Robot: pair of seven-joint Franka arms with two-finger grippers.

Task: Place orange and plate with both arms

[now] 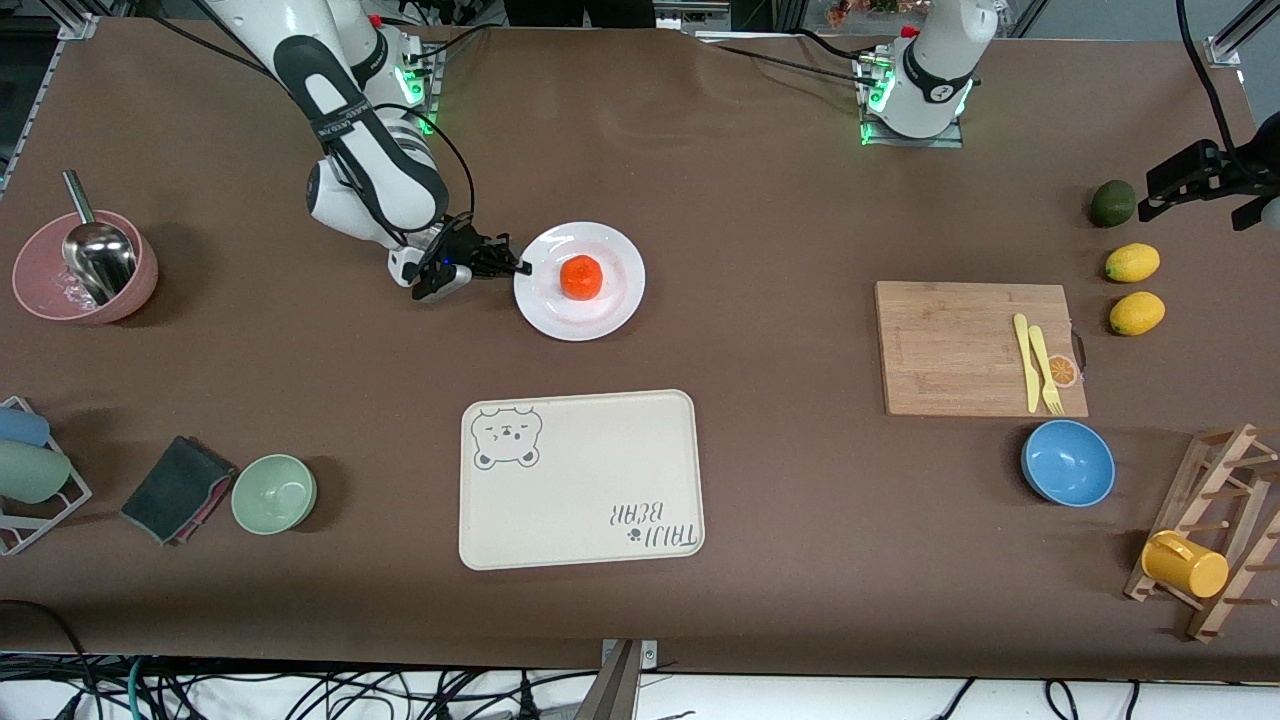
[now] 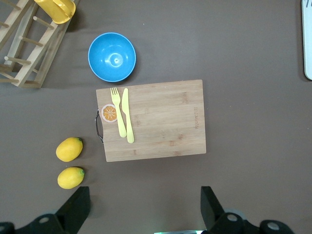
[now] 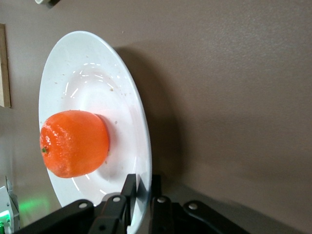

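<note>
A brown surface carries everything, with cables hanging along its edge nearest the front camera. Going from the right arm's end: a pink bowl with a metal scoop, a green bowl, then the right gripper low at the rim of the plate, its jaws partly open at that rim. The orange sits in the middle of the plate, and the plate lies flat on the surface, farther from the front camera than the bear-printed tray. Toward the left arm's end lie a cutting board, a blue bowl, two lemons and a wooden rack.

The right wrist view shows the jaws closely: one finger above the rim, the other under it. The left wrist view looks straight down on the board, showing the left gripper high over it, jaws spread wide.

In the front view the left arm is cut off above its base, but its gripper shows at the right edge.
</note>
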